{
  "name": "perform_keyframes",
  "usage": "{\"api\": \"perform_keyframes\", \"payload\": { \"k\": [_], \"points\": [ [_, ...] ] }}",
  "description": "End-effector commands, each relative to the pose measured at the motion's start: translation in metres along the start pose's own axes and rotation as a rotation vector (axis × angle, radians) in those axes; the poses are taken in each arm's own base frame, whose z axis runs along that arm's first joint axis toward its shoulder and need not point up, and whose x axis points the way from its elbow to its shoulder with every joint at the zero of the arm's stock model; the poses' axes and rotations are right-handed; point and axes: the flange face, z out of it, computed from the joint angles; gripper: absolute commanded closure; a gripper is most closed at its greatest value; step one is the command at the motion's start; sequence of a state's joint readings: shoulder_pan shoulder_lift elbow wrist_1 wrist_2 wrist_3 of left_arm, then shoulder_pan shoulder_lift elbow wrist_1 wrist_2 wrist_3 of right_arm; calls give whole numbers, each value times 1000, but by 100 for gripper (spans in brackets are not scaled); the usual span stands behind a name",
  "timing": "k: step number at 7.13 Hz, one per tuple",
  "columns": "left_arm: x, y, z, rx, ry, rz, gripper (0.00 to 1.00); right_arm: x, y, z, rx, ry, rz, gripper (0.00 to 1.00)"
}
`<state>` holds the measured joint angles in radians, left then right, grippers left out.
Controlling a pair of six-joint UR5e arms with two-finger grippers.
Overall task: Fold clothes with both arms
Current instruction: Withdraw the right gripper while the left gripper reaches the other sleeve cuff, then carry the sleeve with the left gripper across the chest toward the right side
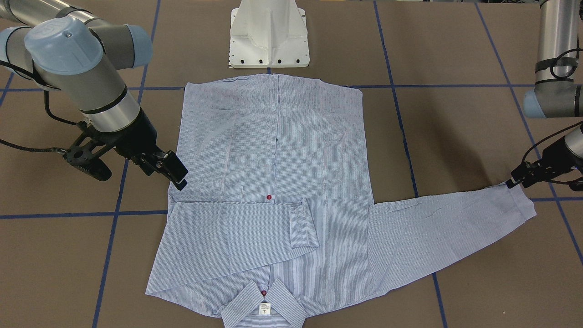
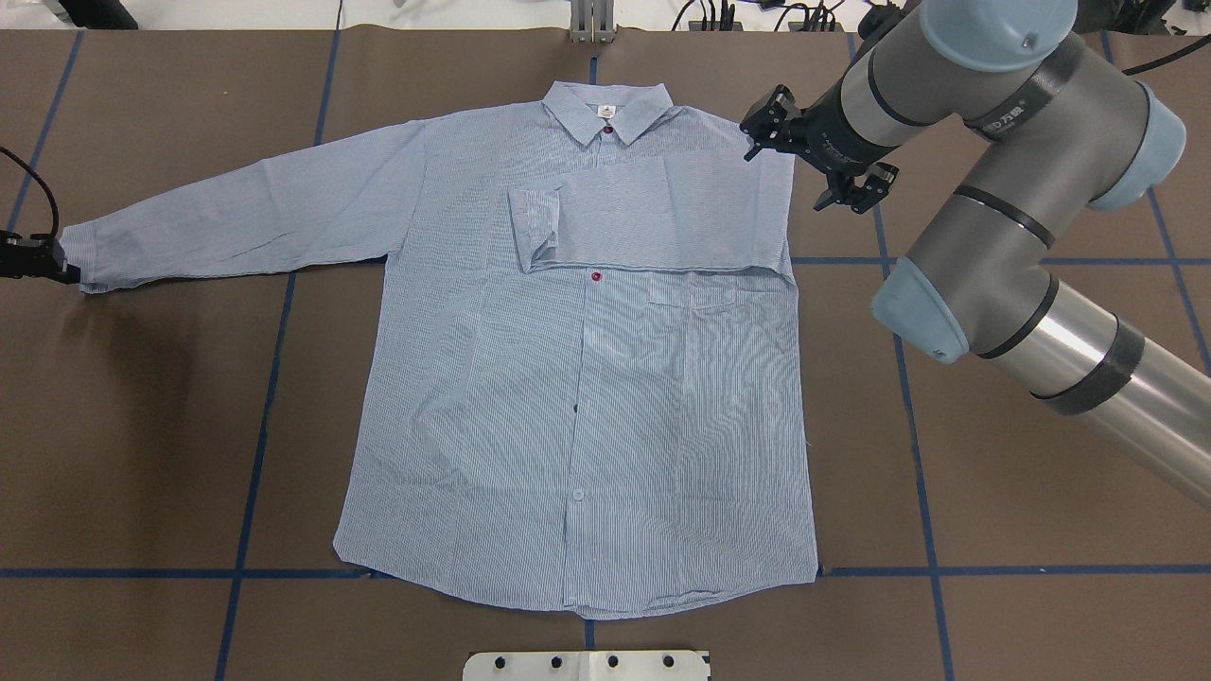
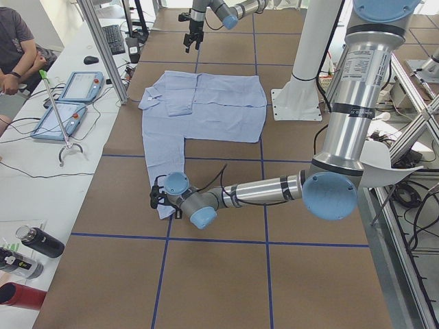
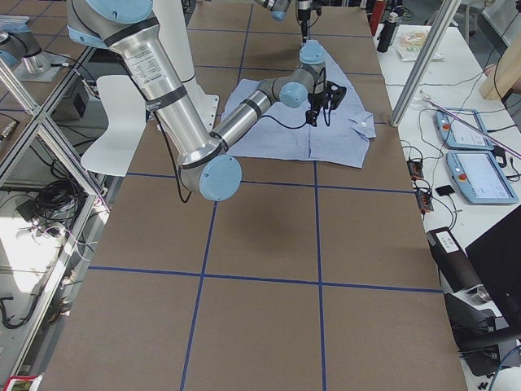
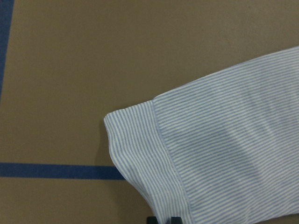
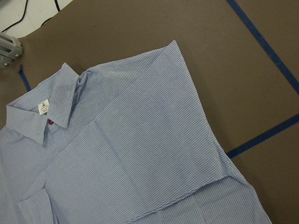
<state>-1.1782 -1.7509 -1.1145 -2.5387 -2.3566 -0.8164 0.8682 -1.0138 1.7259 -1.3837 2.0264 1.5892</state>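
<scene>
On the tabletop [image 2: 142,426] your shirt [image 2: 568,397] lies flat; right gripper [image 2: 811,159] spread above shoulder [image 2: 771,170]; left gripper [image 2: 59,268] at cuff [image 2: 93,253], nearly shut, whether still moving unreadable.

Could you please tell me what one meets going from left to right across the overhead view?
Left pincer → spread sleeve → collar → right pincer → right arm.

Work area: surfaces and side furniture.
Table [image 2: 142,426] covered in brown sheet, gridded by blue tape [image 2: 264,426]. White side bench [image 3: 27,199] carries two pendants [image 3: 68,103], keyboard [image 3: 113,39], bottles [image 3: 41,241]; aluminium posts [image 3: 103,48] stand along the bench edge.
</scene>
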Motion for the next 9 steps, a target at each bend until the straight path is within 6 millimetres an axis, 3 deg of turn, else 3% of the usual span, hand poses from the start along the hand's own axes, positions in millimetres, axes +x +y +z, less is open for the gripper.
{"api": "perform_keyframes", "payload": {
  "k": [1,2,3,4,5,6,7,8,9],
  "points": [
    [37,-17,-13,26,41,43,100,-3,1,-2,0,-4,-2,1],
    [96,-26,-48,93,98,122,100,-1,-3,-3,5,-4,2,1],
    [157,-48,-74,145,152,182,100,0,-5,-4,9,-2,2,1],
    [218,-79,-94,168,175,215,100,9,-14,-4,18,7,-24,1],
    [289,-83,-102,168,229,218,100,26,-27,-1,29,28,-36,1],
    [351,-53,-92,144,289,182,100,43,-45,-3,35,47,-66,1],
    [439,-26,-67,137,342,134,100,67,-59,1,40,76,-105,1],
    [510,1,-45,134,383,102,100,88,-72,3,49,102,-115,1],
    [557,20,-26,152,401,115,100,119,-88,5,58,137,-107,1]
  ]
}}
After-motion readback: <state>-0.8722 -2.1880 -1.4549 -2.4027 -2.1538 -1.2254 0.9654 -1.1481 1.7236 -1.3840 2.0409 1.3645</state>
